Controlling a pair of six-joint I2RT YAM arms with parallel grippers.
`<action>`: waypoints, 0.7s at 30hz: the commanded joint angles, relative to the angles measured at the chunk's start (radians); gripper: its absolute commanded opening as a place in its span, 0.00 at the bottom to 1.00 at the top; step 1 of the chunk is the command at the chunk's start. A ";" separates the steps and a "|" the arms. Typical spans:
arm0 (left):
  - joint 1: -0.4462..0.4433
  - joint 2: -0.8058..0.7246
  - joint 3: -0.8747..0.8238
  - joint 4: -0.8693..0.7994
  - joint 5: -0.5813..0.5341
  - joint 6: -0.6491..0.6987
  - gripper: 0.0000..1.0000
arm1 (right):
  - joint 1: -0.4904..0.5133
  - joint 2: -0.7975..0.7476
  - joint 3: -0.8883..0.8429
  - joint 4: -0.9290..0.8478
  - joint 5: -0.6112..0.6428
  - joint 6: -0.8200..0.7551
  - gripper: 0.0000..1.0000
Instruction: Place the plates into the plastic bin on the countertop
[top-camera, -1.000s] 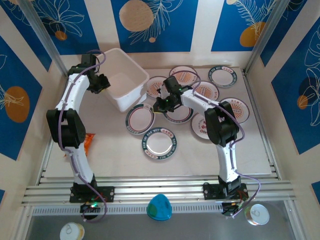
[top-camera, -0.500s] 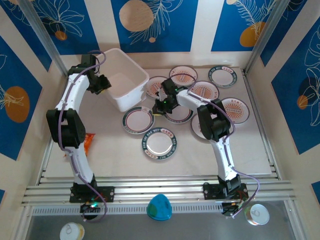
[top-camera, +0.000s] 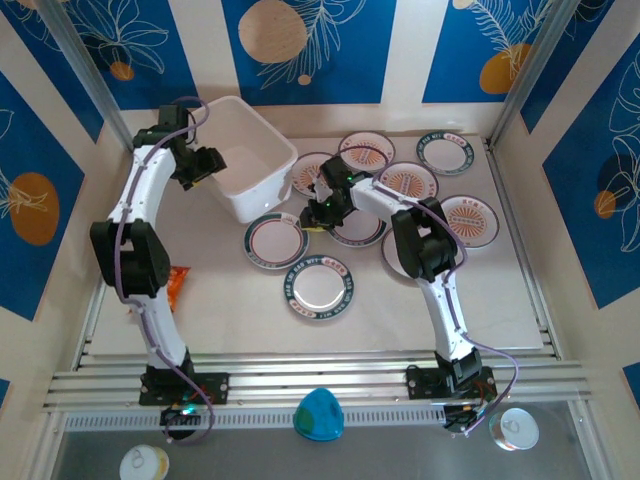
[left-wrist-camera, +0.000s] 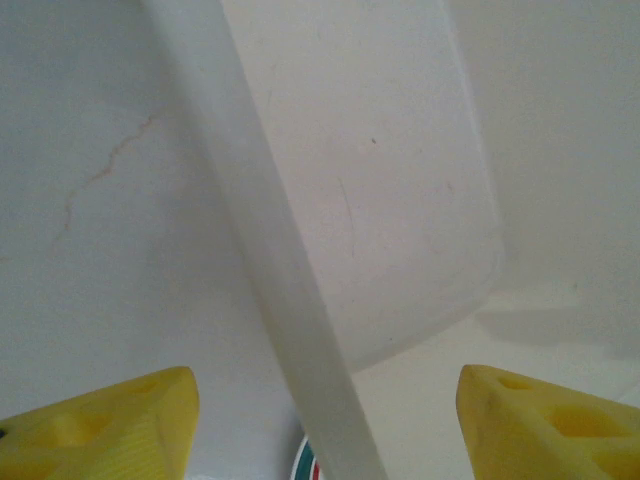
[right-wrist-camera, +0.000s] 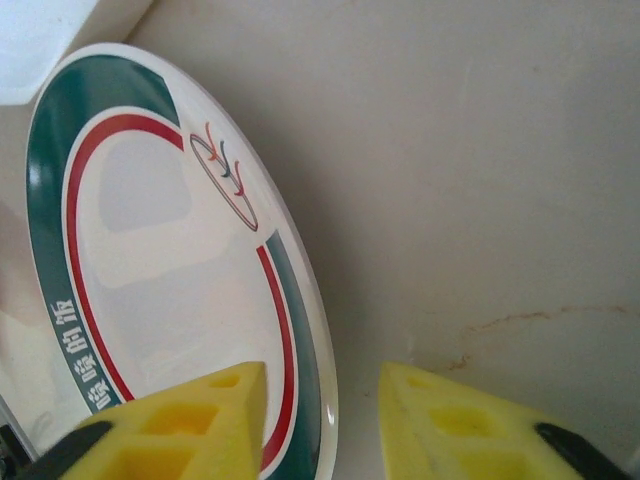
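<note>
White tube links on left arm (top-camera: 140, 200) & right arm (top-camera: 447, 305), black joint housings, purple cable (top-camera: 122, 240) running back from each wrist. Bodies of left gripper (top-camera: 205, 165), right gripper (top-camera: 318, 208) black; fingers (left-wrist-camera: 110, 430) yellow wedges w/ shallow dimples, black trim behind tips.

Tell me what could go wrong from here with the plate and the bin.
1. The right gripper straddles only the thin rim of the plate, which might slip or tip when lifted.
2. Other plates lie close by; one could get dragged.
3. The left gripper is open around the wall of the bin, so a bump may shift it.
</note>
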 joint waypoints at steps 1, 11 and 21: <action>0.041 -0.109 -0.021 -0.027 0.027 0.006 0.71 | -0.001 0.026 0.038 -0.040 -0.004 -0.020 0.42; 0.138 -0.361 -0.415 0.022 0.123 0.015 0.69 | 0.002 0.043 0.055 -0.048 -0.041 -0.049 0.45; 0.135 -0.399 -0.756 0.187 0.233 -0.051 0.54 | 0.008 0.083 0.107 -0.086 -0.061 -0.062 0.45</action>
